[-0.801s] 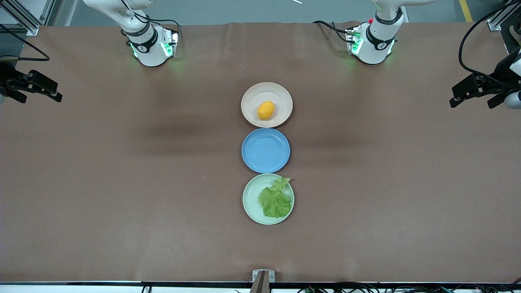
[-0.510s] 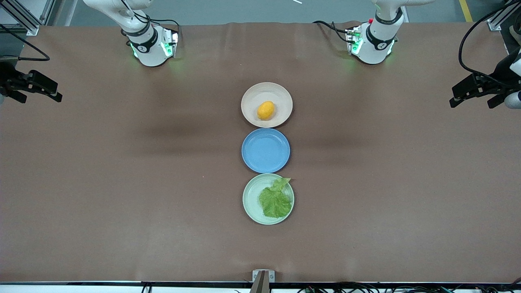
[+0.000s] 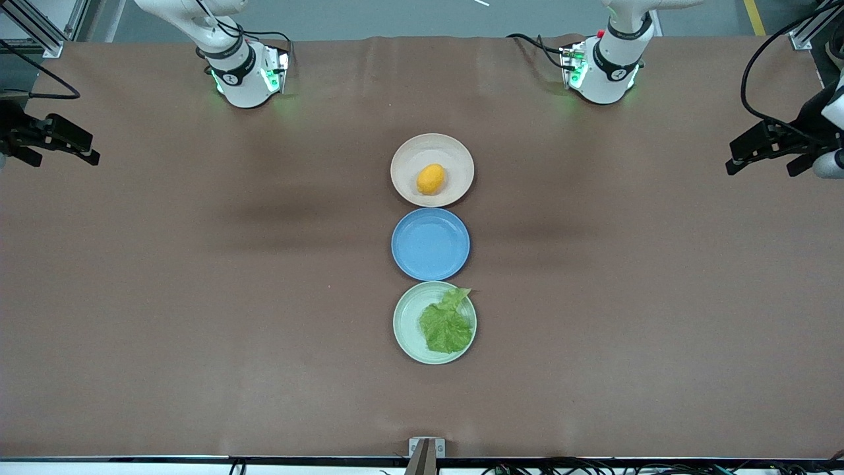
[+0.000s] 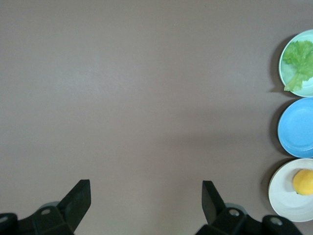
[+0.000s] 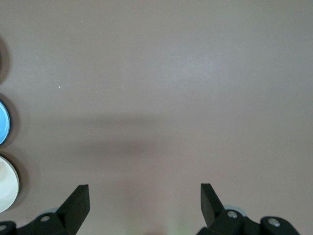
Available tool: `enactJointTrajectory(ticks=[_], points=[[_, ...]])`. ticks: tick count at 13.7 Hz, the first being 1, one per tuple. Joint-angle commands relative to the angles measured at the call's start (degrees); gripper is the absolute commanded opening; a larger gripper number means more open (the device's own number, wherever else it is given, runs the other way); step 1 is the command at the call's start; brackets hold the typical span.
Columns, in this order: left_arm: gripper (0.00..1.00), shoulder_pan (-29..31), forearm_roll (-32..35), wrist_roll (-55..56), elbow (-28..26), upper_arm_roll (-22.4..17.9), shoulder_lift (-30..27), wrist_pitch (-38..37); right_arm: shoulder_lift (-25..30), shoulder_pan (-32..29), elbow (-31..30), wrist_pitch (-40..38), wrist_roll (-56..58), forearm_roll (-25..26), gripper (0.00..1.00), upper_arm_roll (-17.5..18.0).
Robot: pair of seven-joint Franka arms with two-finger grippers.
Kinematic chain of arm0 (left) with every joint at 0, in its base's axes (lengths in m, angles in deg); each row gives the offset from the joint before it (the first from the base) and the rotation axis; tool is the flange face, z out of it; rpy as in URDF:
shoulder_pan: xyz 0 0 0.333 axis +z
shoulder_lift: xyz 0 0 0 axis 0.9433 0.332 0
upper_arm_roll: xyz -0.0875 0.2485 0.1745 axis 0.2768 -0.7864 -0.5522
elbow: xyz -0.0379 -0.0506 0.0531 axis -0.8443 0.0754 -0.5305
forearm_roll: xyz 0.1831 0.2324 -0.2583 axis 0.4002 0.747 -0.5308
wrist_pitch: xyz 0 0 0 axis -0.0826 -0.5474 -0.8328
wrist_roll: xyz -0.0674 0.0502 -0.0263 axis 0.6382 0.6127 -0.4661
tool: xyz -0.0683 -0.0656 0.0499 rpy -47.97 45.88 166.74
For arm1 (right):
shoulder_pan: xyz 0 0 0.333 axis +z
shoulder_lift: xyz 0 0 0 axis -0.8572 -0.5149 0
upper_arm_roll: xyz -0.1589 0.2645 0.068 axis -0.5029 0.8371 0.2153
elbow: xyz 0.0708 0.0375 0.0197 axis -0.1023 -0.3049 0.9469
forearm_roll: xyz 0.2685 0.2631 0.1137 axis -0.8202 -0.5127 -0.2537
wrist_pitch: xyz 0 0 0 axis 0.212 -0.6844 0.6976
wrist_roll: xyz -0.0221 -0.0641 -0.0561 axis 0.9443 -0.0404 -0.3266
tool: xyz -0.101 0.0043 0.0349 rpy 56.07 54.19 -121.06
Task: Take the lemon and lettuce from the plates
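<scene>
The lemon lies on the beige plate, the farthest of three plates in a row at the table's middle. The lettuce lies on the mint green plate, nearest the front camera. Both show in the left wrist view: the lemon on its plate, the lettuce on its plate. My left gripper is open and empty, up over the left arm's end of the table. My right gripper is open and empty over the right arm's end. The right wrist view shows only the beige and blue plates' edges.
A bare blue plate sits between the two task plates; it also shows in the left wrist view and the right wrist view. Brown table surface spreads wide on both sides of the plates.
The left gripper has hardly moved. The plates, lemon and lettuce have not moved.
</scene>
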Motion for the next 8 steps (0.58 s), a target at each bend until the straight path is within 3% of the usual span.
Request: enactJointTrajectory(ticks=[1, 3, 8], points=[[1.0, -3.8, 0.1, 1.1, 1.2, 1.4, 4.5, -0.4, -1.8, -1.3, 2.3, 0.0, 0.1, 0.8, 1.0, 0.7], [1.0, -8.6, 0.2, 7.5, 1.5, 2.0, 9.1, 0.3, -4.7, -2.2, 2.4, 0.6, 0.0, 0.6, 1.0, 0.7], [1.0, -20.0, 0.4, 28.8, 10.1, 1.9, 25.3, 9.5, -10.8, -2.6, 3.3, 4.0, 0.8, -0.3, 1.0, 1.1]])
